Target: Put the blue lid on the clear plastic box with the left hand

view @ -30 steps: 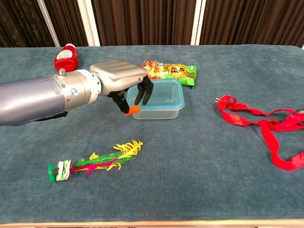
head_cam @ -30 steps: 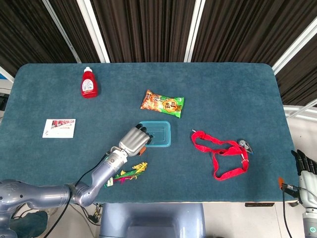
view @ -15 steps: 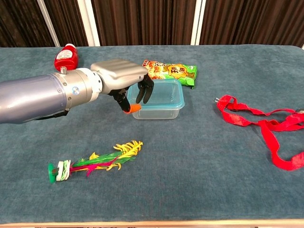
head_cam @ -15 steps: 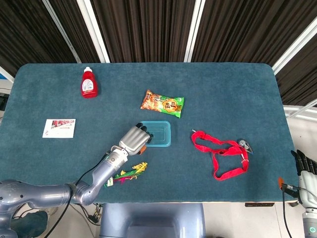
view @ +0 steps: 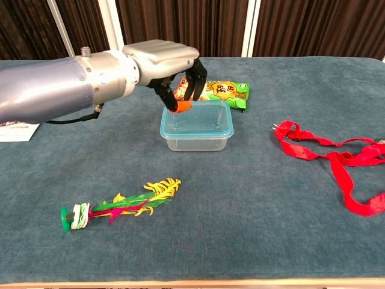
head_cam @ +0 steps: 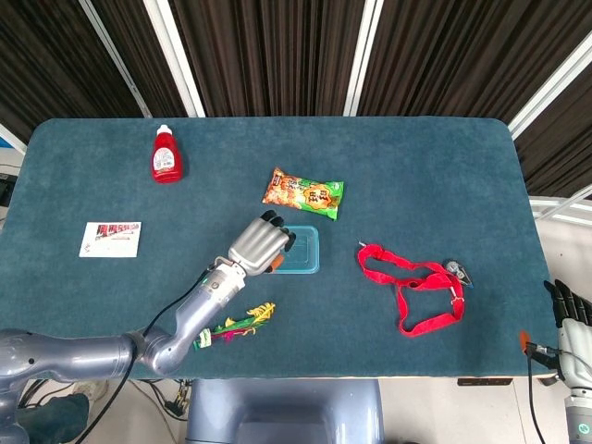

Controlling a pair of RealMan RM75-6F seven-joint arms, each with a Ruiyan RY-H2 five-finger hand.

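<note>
The clear plastic box [head_cam: 303, 252] [view: 196, 127] stands near the table's middle with the blue lid [view: 198, 113] lying flat on top of it. My left hand [head_cam: 260, 244] [view: 170, 60] hovers above the box's left rear edge, fingers hanging down and apart, holding nothing; a gap shows between the fingertips and the lid. In the head view the hand covers the box's left part. My right hand [head_cam: 571, 317] hangs off the table's right front corner, fingers extended and empty.
A snack bag [head_cam: 303, 193] [view: 225, 91] lies just behind the box. A red strap [head_cam: 412, 287] [view: 337, 162] lies to the right, a feathered shuttlecock [head_cam: 236, 324] [view: 120, 205] at front left, a ketchup bottle [head_cam: 166, 154] and a card [head_cam: 110, 238] further left.
My left hand has lifted up and back from the box's left side, ending above its rear edge. The box and lid have stayed put.
</note>
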